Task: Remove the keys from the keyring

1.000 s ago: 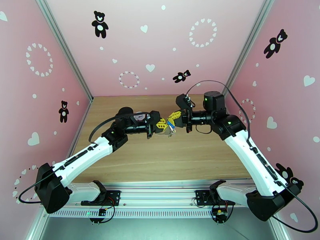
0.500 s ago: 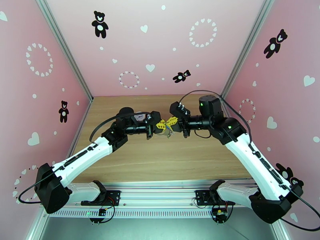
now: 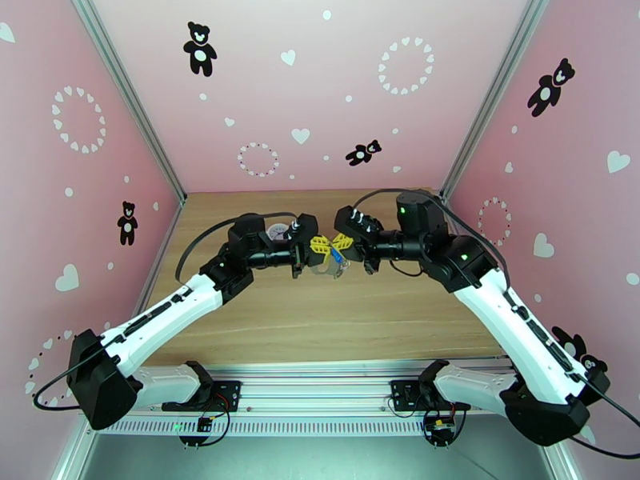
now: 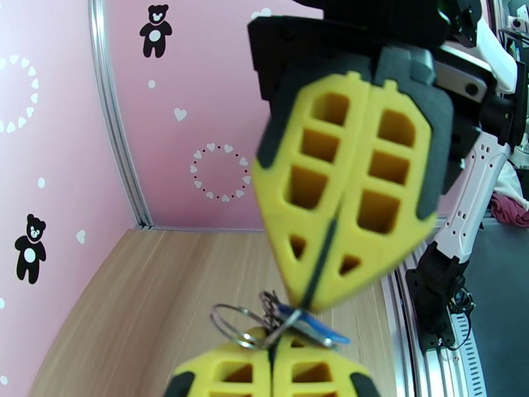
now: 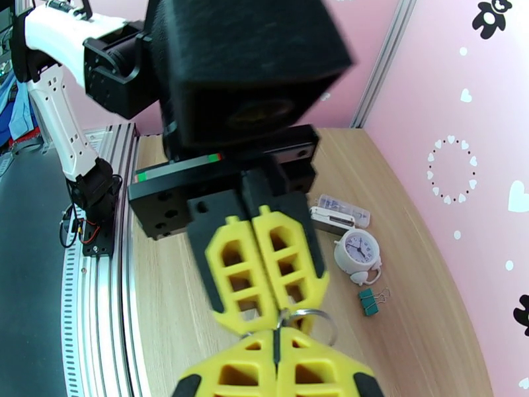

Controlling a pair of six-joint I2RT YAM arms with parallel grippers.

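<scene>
- Just right of the round white clock (image 5: 357,253), above the wooden table (image 3: 320,338), the two arms meet fingertip to fingertip.
- On the clock's side of that meeting point, the left gripper (image 3: 322,248) has its yellow fingers pressed flat together. A silvery ring of the keyring (image 4: 233,323) sticks out from the seam between them, so it is clamped on the keyring's metal end.
- Facing it from the side away from the clock, the right gripper (image 4: 309,300) also has its fingers closed tight, with no gap along the seam. Its tip comes down on the blue key (image 4: 321,332) and looks to be pinching it. The exact contact is hidden by the fingertip.
- From above, the keyring is held off the table, right of the clock, with its loop hanging just under the joined fingertips.
- Near the clock but apart from it, a teal binder clip (image 5: 367,302) lies flat on the wood.
- Just beside the clock, on the side opposite the clip, lies a small silvery piece (image 5: 334,220); I cannot tell what it is.
</scene>
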